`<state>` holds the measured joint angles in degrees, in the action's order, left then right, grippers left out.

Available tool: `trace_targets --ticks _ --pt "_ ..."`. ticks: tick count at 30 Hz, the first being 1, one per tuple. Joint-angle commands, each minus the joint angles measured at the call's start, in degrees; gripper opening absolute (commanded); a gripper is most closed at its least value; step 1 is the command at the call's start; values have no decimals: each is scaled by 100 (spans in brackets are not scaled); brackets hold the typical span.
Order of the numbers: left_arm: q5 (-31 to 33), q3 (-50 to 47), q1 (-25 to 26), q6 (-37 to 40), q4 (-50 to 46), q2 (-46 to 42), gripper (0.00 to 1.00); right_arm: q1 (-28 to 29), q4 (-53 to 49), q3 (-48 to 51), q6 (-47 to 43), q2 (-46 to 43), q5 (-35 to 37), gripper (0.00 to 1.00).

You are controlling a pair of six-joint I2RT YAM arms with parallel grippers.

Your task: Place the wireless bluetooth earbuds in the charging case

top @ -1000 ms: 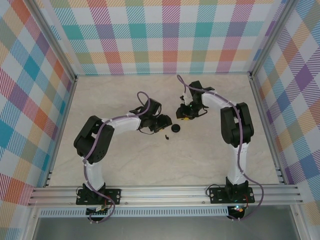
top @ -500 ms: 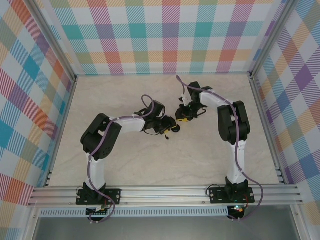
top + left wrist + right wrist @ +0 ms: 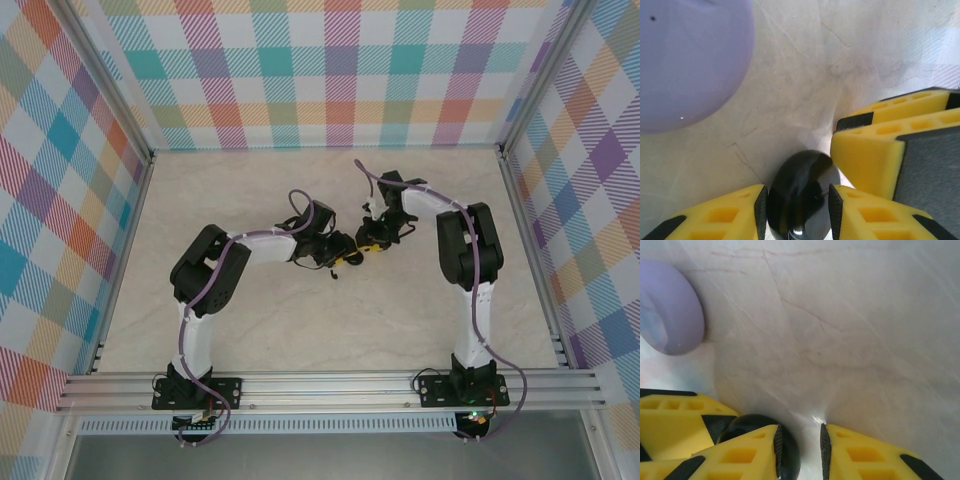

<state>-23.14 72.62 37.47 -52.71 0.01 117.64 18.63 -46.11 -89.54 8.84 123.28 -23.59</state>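
Note:
The black charging case point(image 3: 799, 196), glossy and round, sits between the pads of my left gripper point(image 3: 796, 207), and both pads touch its sides. My right gripper point(image 3: 801, 452) stands right beside it with a narrow gap between its jaws. Its left finger point(image 3: 745, 455) rests over the case's black edge point(image 3: 747, 425), and bare table shows through the gap. In the top view the two grippers meet mid-table, left gripper point(image 3: 345, 252) and right gripper point(image 3: 370, 243). A tiny dark speck, perhaps a black earbud point(image 3: 336, 272), lies just in front of them.
My pale lilac arm cable runs close past the left wrist camera, also in the right wrist view as the lilac shape point(image 3: 670, 307). The right gripper's yellow fingers point(image 3: 890, 150) crowd the left wrist view. Marble tabletop point(image 3: 250, 320) lies inside checked walls.
My left arm has reached right to the black case and narrowed its jaws onto it. The right gripper has come down and slightly back to meet it.

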Motion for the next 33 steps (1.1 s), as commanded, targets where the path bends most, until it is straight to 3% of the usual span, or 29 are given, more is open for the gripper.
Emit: trace_targets --ticks 1,15,22,33 --pt "49 139 50 58 -140 50 38 -70 -77 115 163 -430 116 30" --pt "225 66 23 384 -463 -157 50 -240 386 832 713 -1076 -384 31" --pt "-18 -148 -55 318 -100 -215 49 -237 833 1301 897 -1162 -777 30" --pt "-120 -336 -109 142 138 -172 41 -235 1119 1475 1064 -1061 -1102 29"
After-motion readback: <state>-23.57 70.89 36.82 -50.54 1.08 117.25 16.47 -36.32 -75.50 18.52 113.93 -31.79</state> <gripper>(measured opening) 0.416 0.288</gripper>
